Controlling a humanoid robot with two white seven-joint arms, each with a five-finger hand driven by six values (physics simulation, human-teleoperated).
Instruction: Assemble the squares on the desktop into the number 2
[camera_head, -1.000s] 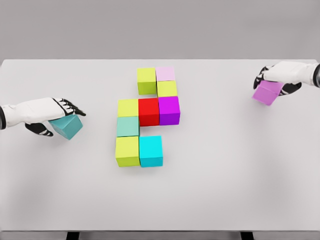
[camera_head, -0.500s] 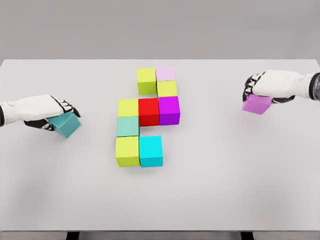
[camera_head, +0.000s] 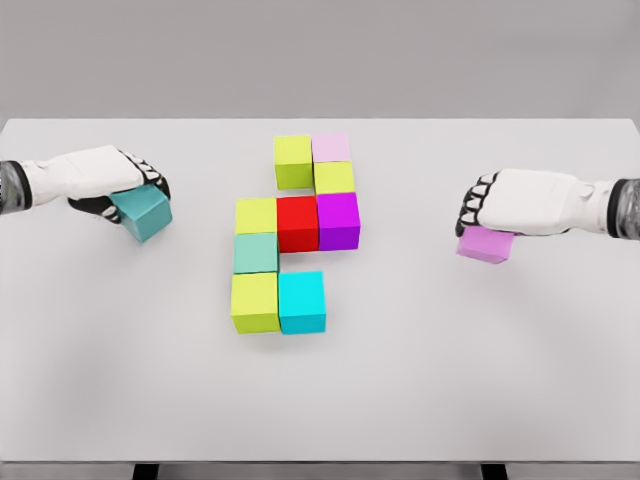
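Several cubes form a cluster mid-table: a yellow-green cube (camera_head: 293, 160) and a pale pink cube (camera_head: 331, 148) on top, a yellow cube (camera_head: 334, 177), then yellow (camera_head: 256, 215), red (camera_head: 297, 222) and purple (camera_head: 338, 220) cubes in a row, a mint cube (camera_head: 256, 252), and a yellow-green (camera_head: 255, 301) and cyan cube (camera_head: 301, 300) at the bottom. My left hand (camera_head: 125, 190) is shut on a teal cube (camera_head: 142, 212), left of the cluster. My right hand (camera_head: 490, 215) is shut on a violet cube (camera_head: 486, 245), right of the cluster.
The white table (camera_head: 400, 380) spans the view, its front edge near the bottom and its far edge against a grey wall. Wide bare surface lies between each hand and the cluster, and in front of it.
My left hand has carried the teal cube up, away from the front edge. My right hand has brought the violet cube left and toward the front, closer to the cluster.
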